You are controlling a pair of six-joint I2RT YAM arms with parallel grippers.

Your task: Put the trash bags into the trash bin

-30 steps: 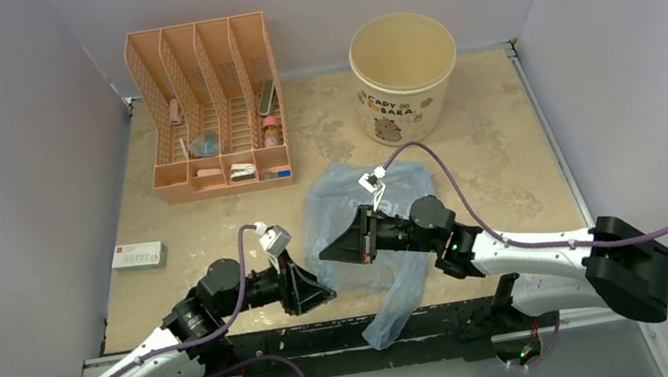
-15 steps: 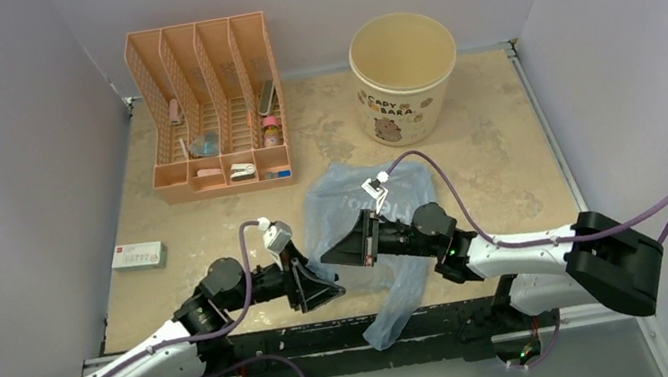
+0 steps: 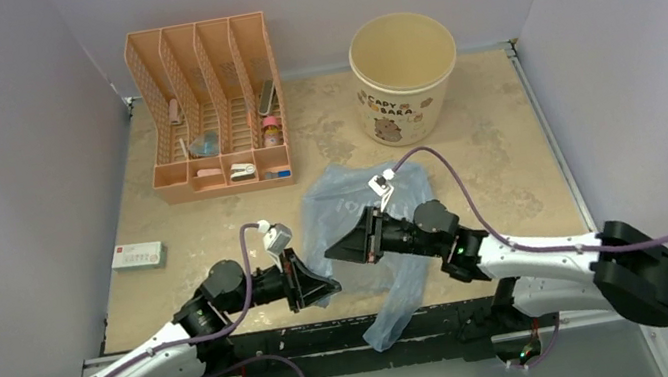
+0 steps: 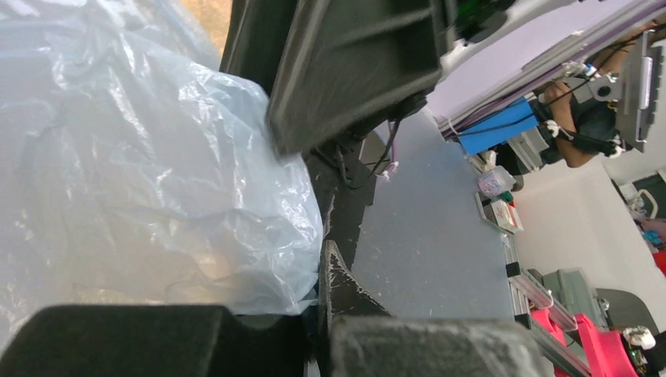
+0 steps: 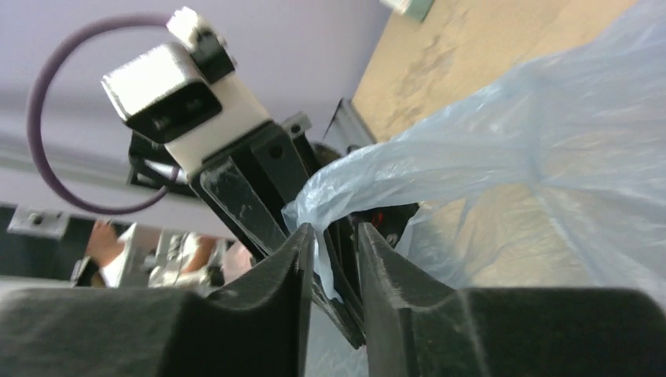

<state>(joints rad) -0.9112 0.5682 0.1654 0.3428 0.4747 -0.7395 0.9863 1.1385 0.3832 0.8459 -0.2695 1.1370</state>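
A light-blue translucent trash bag (image 3: 353, 208) lies crumpled at the table's middle front, with one end hanging over the near edge. The cream trash bin (image 3: 405, 76) stands upright and apart at the back. My left gripper (image 3: 330, 290) is at the bag's left edge. In the left wrist view its jaws (image 4: 322, 322) are closed together with bag film (image 4: 157, 173) tucked into them. My right gripper (image 3: 330, 251) faces it from the right. In the right wrist view its fingers (image 5: 336, 236) stand a narrow gap apart with nothing between them.
An orange mesh file organizer (image 3: 211, 107) with small items stands at the back left. A small white box (image 3: 138, 255) lies at the left. Grey walls close in both sides and the back. A black rail runs along the near table edge (image 3: 353, 332).
Both grippers have shifted only slightly and stay tip to tip at the bag's left edge. The bag and bin lie as before.
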